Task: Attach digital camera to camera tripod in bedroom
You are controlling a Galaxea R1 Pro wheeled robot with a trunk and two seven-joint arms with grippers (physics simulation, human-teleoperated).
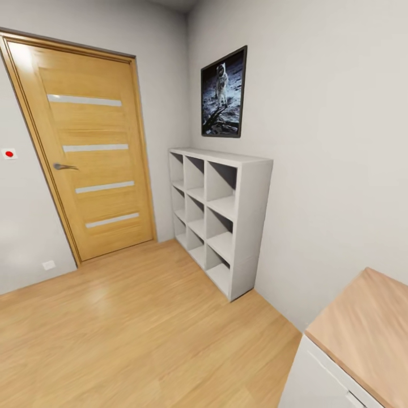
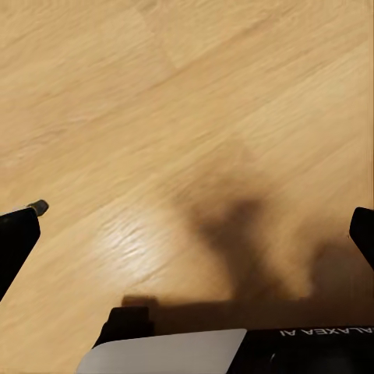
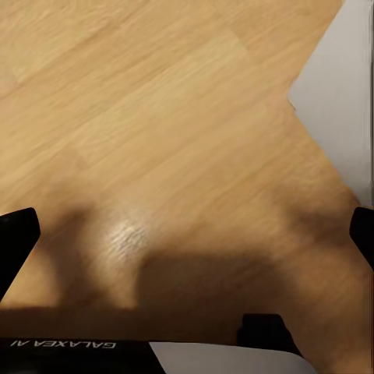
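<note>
I am in the bedroom: a wooden door, a white cube shelf and an astronaut poster stand against pale grey walls. The digital camera and the camera tripod are out of view. My left gripper hangs open over bare plank floor, black fingertips far apart with nothing between them. My right gripper is open too, over the floor beside a white furniture edge.
A white cabinet with a wooden top stands at the near right. The shelf's compartments are bare. A red button plate and a wall socket sit left of the door. Light wood floor spreads ahead.
</note>
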